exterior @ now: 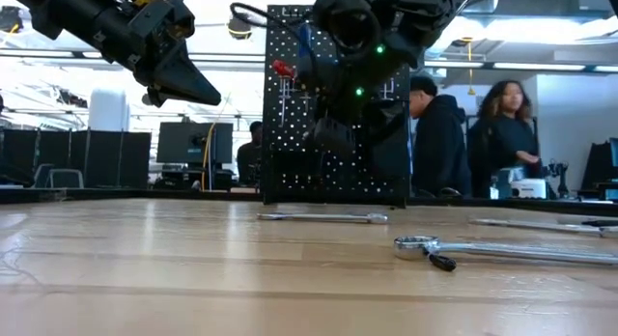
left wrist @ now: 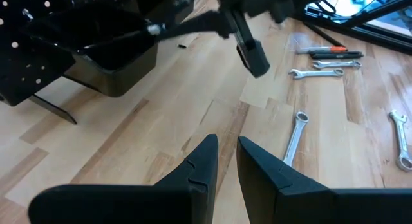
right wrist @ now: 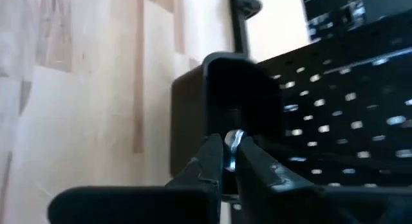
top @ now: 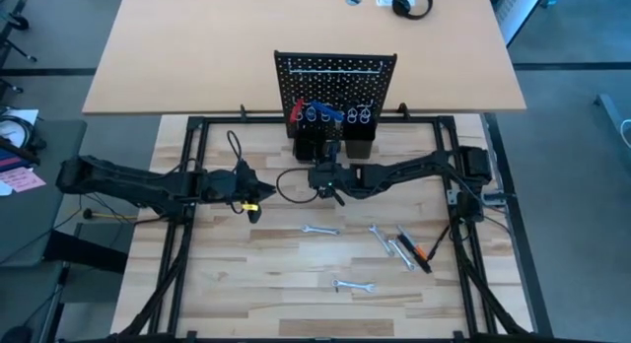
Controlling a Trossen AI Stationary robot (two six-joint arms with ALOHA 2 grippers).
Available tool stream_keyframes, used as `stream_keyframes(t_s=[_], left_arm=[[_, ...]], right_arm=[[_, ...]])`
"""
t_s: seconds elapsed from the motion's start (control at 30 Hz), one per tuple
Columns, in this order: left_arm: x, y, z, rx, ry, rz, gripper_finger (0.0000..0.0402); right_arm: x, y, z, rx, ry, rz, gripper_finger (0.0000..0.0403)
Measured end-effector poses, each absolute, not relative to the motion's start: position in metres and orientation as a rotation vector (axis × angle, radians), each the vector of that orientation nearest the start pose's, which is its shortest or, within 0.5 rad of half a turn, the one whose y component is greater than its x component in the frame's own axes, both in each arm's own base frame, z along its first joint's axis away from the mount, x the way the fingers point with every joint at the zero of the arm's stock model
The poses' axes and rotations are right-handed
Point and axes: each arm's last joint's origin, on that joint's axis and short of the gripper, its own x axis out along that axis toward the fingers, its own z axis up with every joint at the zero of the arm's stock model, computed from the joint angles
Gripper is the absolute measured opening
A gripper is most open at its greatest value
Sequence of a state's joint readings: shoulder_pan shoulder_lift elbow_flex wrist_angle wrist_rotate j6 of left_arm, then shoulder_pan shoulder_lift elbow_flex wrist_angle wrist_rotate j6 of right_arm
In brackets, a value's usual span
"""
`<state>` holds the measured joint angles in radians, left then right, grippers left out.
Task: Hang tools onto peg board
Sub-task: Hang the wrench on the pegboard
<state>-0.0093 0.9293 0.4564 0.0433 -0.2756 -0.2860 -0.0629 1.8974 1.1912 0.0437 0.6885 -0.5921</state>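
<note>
The left gripper (top: 254, 207) hangs over the table with its fingers nearly together, holding nothing. The right gripper (right wrist: 226, 161) pinches a silver wrench (right wrist: 233, 141) above a black cup (right wrist: 222, 95) at the peg board (top: 335, 82); the thin grip may slip.

The peg board (top: 335, 82) stands upright at the table's far edge, a black perforated panel with red- and blue-handled tools (top: 317, 113) hanging on its hooks and two black cups (top: 357, 144) at its base. A silver wrench (right wrist: 232, 147) is pinched just above one cup. More silver wrenches (top: 318, 230) and an orange-and-black tool (top: 415, 249) lie flat on the wooden table, well apart from the board.
</note>
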Motion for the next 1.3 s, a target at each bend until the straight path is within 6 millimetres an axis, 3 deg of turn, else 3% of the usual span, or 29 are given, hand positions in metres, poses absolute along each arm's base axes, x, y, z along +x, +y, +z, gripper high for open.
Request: stream_keyframes(t_s=[0.33, 0.47, 0.57, 0.73, 0.87, 1.1, 1.3], left_arm=[[0.194, 0.006, 0.217, -0.228, 0.383, 0.328, 0.0049], [0.194, 0.006, 0.217, -0.227, 0.386, 0.328, 0.0049], [0.194, 0.003, 0.216, -0.211, 0.393, 0.311, 0.0049], [0.194, -0.005, 0.217, -0.172, 0.393, 0.264, 0.0049], [0.198, -0.010, 0.221, -0.120, 0.351, 0.223, 0.0049], [0.212, -0.028, 0.204, 0.024, 0.150, 0.095, 0.0049], [0.228, -0.043, 0.194, 0.139, -0.047, 0.029, 0.0049]], right_arm=[[0.398, 0.004, 0.222, -0.957, 0.730, -0.596, 0.0030], [0.389, 0.029, 0.242, -0.912, 0.633, -0.584, 0.0030], [0.373, 0.050, 0.253, -0.853, 0.558, -0.556, 0.0030], [0.330, 0.071, 0.253, -0.704, 0.458, -0.550, 0.0030], [0.302, 0.081, 0.252, -0.543, 0.278, -0.543, 0.0030], [0.271, 0.092, 0.248, -0.343, -0.149, -0.391, 0.0029], [0.259, 0.081, 0.238, -0.200, -0.480, -0.174, 0.0029]])
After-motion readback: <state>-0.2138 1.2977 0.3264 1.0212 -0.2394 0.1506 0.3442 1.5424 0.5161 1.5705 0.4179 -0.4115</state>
